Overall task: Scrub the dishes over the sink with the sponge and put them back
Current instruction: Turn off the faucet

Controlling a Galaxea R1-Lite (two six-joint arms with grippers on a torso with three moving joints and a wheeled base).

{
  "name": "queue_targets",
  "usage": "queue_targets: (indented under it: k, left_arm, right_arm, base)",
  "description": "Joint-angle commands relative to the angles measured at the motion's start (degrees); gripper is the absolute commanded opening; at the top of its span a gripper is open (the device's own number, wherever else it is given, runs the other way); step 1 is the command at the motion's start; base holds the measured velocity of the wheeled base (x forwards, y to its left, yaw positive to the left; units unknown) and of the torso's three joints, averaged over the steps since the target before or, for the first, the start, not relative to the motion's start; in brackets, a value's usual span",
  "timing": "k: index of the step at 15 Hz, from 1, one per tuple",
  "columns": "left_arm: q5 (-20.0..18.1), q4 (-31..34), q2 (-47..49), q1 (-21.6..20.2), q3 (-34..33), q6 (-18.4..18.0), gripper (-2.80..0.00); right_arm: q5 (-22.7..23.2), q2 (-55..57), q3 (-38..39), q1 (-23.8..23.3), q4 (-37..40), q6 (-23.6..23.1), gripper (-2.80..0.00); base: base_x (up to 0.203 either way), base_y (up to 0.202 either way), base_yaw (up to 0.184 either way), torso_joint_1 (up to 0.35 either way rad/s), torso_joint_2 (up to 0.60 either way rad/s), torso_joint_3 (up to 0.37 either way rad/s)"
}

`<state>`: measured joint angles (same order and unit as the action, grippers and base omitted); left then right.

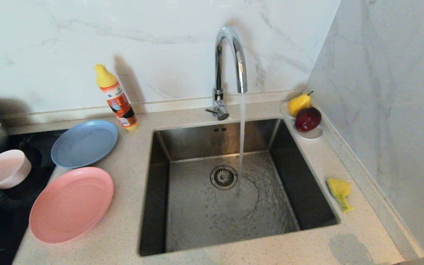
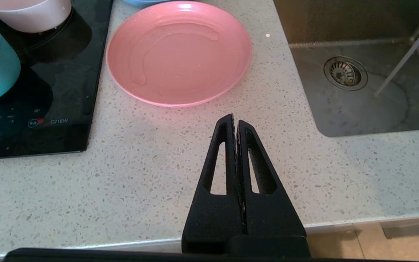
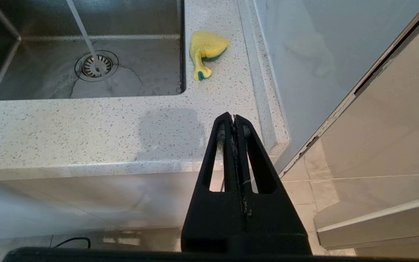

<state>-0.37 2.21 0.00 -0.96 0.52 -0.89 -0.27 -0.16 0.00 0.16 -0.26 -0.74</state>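
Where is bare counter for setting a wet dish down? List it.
Bare: the counter strip in front of the sink, and between the pink plate and the sink. Crowded: left side, with plates and bowls; the sponge sits right.

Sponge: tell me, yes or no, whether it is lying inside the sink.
No: the sponge lies on the speckled counter to the right of the sink, outside the basin's rim.

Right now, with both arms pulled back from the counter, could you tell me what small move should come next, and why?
Probably open the right gripper and reach toward the sponge. It lies free on the counter beside the sink, on that arm's side, water already runs from the tap, and both grippers are shut and empty. The left gripper faces the salmon-pink plate.
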Motion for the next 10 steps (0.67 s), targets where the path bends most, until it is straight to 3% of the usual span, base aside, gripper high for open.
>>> queue_targets:
  k: [1,7,10]
  left_arm:
    - [0.05,-0.04,0.09,0.0,-0.02,-0.34,-2.8]
    - [0.13,-0.11,0.09,-0.08,0.08,0.14,-2.8]
    - [-3.11,1.45,1.8,-0.07,10.36,0.21,-2.8]
  right_arm:
    - [0.0,-0.02,0.0,0.02,0.0,-0.05,-2.8]
    - [-0.08,-0.02,0.0,0.02,0.0,-0.14,-2.8]
    - [0.0,-0.02,0.0,0.02,0.0,-0.13,-2.8]
  base:
    - [0.0,0.0,0.0,0.0,0.0,0.0]
    - [0.0,0.0,0.0,0.0,0.0,0.0]
    - [0.0,0.0,0.0,0.0,0.0,0.0]
